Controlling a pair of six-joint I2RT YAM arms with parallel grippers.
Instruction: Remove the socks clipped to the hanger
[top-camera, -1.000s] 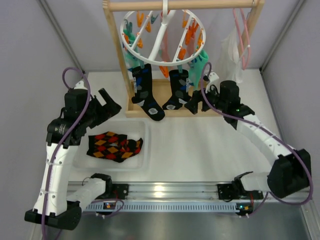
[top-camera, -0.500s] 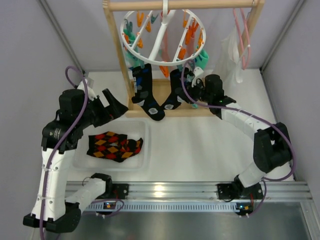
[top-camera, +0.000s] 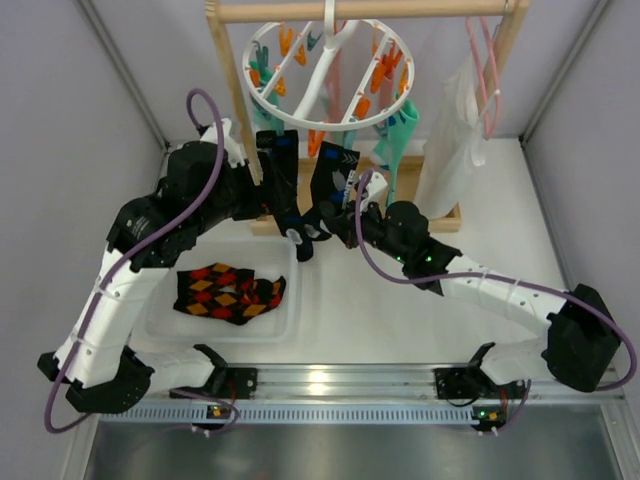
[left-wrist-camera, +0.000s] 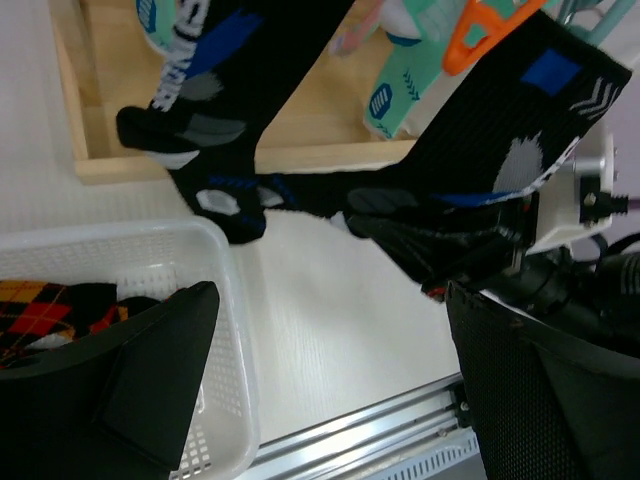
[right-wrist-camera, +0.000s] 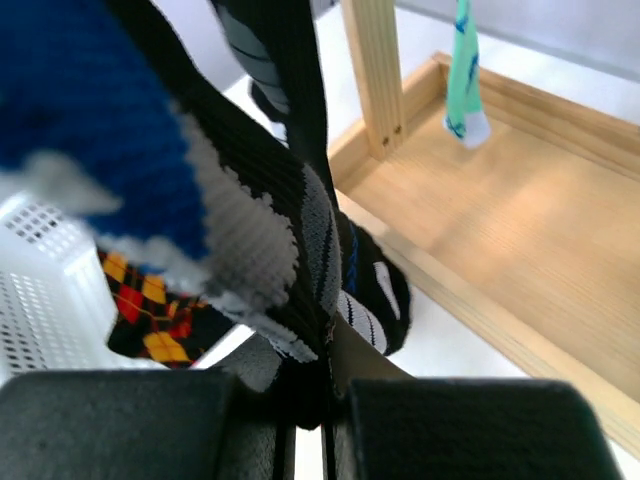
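Left jaws: spread wide, nothing between them. The two fingers (left-wrist-camera: 150, 400) frame the wrist view, held above the worktop (top-camera: 350, 320) by the left post of the wooden rack (top-camera: 236, 100).

Below the left arm: white basket (top-camera: 282, 322) holding a black sock with red, orange and yellow diamonds (top-camera: 228, 292).

The hanger (top-camera: 316, 72) hangs by its hook from the rack's top bar, with orange and teal pegs around the ring. Two black socks with blue and grey diamonds hang at its near rim. The left black sock (top-camera: 283, 185) hangs free, just beside the left jaws. The right black sock (top-camera: 336, 178) is held at the top by a teal peg (left-wrist-camera: 480, 25), its lower end angled toward the left black sock.

Right jaws: closed tight on the right black sock's lower end, fabric pinched between them.

Further right on the ring: teal-green sock (top-camera: 395, 140). Beyond it, a white garment (top-camera: 450, 140).
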